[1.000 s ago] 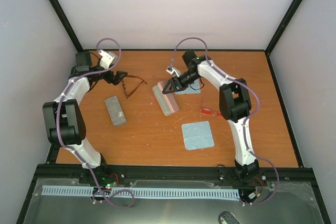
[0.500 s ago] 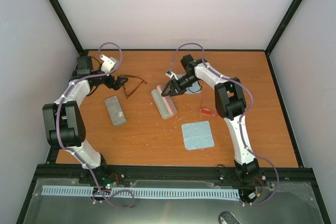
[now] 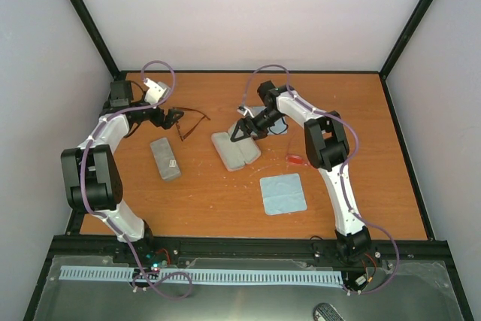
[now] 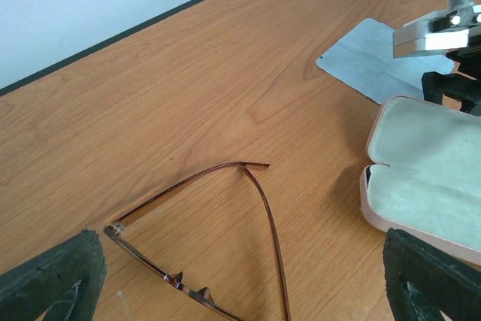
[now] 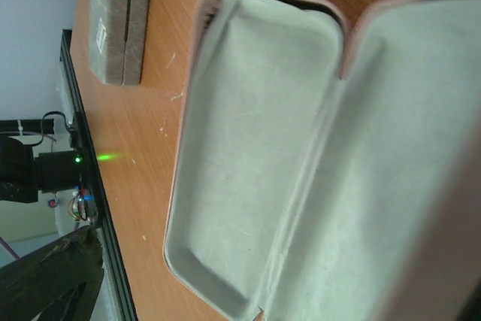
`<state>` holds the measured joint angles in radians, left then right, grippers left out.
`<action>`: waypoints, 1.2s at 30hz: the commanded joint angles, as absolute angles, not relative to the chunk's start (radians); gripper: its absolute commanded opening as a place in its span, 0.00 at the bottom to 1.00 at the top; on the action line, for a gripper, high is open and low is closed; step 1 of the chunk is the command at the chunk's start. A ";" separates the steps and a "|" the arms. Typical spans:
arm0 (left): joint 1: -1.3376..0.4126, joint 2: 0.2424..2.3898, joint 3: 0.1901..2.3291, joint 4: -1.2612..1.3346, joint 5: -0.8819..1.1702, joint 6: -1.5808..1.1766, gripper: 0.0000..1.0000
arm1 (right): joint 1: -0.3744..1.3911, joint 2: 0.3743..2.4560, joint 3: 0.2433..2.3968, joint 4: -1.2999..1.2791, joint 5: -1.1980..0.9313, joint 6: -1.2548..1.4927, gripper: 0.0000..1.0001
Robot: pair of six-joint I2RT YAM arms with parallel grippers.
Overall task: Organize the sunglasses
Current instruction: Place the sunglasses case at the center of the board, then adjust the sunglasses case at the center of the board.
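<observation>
Lying, top view: brown glasses point(image 3: 192, 119) just beside left gripper point(image 3: 174, 116); red pair point(image 3: 297, 159), partly hidden, seemingly under the right forearm.
Arms, top view: both bent inward; right gripper point(image 3: 242, 131) over the opened case point(image 3: 234, 149).
Left wrist: jaws wide apart, brown glasses point(image 4: 244, 166) ahead between them, untouched.
Right wrist: case point(image 5: 255, 155) interior fills the view; jaws apart, gripping nothing.

Two pairs of thin-framed sunglasses are counted: a dark brown wire pair point(image 3: 192, 119) left of the open pink oblong case with pale lining point(image 3: 235, 149), and a red-orange tinted pair point(image 3: 297, 160) right of it. Two oblong cases are counted: that pink one and a closed grey oblong case point(image 3: 164, 158) left of it. Two light blue square cloths are counted: a far cloth point(image 4: 361, 64) behind the pink case and a near cloth point(image 3: 283, 194) in front of it, to the right.
</observation>
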<state>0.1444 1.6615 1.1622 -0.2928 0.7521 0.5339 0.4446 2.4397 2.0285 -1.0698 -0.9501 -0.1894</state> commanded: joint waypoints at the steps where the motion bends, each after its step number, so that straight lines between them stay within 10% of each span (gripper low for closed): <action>1: 0.144 1.652 1.169 -0.279 0.787 0.549 1.00 | 0.449 2.435 2.049 -1.104 -0.889 -0.195 1.00; 15: 0.063 1.758 1.240 -0.217 0.815 0.569 0.99 | 0.480 2.010 1.857 -1.041 -0.468 -0.085 0.99; 17: 0.058 1.761 1.236 -0.207 0.818 0.565 0.99 | 0.529 2.005 1.839 -1.048 -0.450 -0.091 0.75; 19: 0.057 1.757 1.229 -0.198 0.814 0.559 1.00 | 0.574 2.038 1.839 -1.062 -0.423 -0.076 0.13; 20: 0.057 1.754 1.222 -0.192 0.809 0.557 0.99 | 0.596 2.073 1.852 -1.080 -0.425 -0.077 0.04; 36: 0.074 1.657 1.086 -0.130 0.723 0.565 0.99 | 0.712 2.268 1.853 -1.094 -0.266 -0.016 0.03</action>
<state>0.0662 1.6947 1.0966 -0.1688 0.7353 0.5495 0.7136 2.2581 1.8465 -1.0653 -0.3431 -0.0315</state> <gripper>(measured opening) 0.995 0.028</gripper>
